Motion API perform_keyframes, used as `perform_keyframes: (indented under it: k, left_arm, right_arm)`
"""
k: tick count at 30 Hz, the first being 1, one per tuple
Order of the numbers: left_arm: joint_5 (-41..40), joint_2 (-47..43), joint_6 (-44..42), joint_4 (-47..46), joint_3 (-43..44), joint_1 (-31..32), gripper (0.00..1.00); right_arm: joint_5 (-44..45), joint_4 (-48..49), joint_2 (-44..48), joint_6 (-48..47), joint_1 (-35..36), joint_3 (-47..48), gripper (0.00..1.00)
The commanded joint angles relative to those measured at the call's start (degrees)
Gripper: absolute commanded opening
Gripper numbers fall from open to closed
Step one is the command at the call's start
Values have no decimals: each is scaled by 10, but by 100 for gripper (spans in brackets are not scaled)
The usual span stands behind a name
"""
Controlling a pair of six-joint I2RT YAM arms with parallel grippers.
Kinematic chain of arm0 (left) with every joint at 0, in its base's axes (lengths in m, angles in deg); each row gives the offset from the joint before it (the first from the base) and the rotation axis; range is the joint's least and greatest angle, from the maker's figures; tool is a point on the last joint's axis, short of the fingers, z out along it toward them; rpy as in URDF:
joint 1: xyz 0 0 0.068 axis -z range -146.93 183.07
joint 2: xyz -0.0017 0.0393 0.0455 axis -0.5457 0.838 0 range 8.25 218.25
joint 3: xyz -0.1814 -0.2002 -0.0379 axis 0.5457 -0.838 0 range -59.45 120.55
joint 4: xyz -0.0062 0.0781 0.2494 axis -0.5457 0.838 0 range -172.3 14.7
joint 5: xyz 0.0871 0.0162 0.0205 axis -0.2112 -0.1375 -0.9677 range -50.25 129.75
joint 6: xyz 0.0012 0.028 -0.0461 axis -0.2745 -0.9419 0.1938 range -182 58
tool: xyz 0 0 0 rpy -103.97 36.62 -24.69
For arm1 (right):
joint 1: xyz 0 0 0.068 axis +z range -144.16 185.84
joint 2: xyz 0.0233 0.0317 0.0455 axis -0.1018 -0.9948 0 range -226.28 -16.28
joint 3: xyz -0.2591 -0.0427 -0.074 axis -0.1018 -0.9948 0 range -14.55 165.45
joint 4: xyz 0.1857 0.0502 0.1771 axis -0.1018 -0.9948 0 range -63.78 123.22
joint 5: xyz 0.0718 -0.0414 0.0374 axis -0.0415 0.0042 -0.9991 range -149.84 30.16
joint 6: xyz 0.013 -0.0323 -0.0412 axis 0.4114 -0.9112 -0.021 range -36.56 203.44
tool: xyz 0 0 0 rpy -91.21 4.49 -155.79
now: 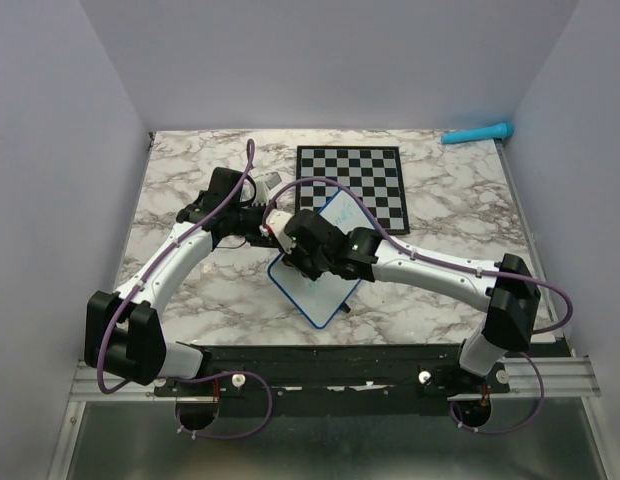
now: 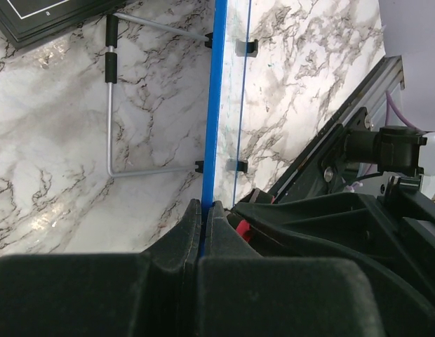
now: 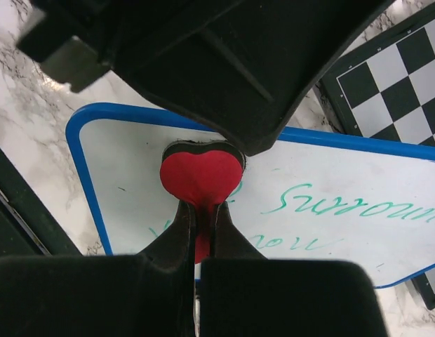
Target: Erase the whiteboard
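**One overhead, two close wrist views**

The top external camera looks steeply down from behind the arm bases over the whole tabletop (image 1: 180,190). The left wrist camera sights close along the rim of the whiteboard (image 2: 212,105) — edge-on; the right faces its written side. All three catch the chessboard (image 1: 352,180).

White marble-patterned desk (image 1: 460,210). A checkered chessboard (image 1: 365,172) lies flat just beyond the jaws. A teal cylinder (image 1: 477,133) lies well beyond them to the right, at the far edge.
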Motion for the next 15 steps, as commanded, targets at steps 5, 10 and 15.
perform_keyframes:
  k: [5,10,15]
  left_arm:
    - [-1,-11,7,2,4,3,0]
    - [0,-14,6,2,0,3,0]
    - [0,-18,6,-2,-4,3,0]
  right_arm:
    - [-38,5,0,-10,-3,-75,1]
    - [-48,3,25,-8,-4,-102,1]
    - [-52,-1,18,-9,-18,-59,1]
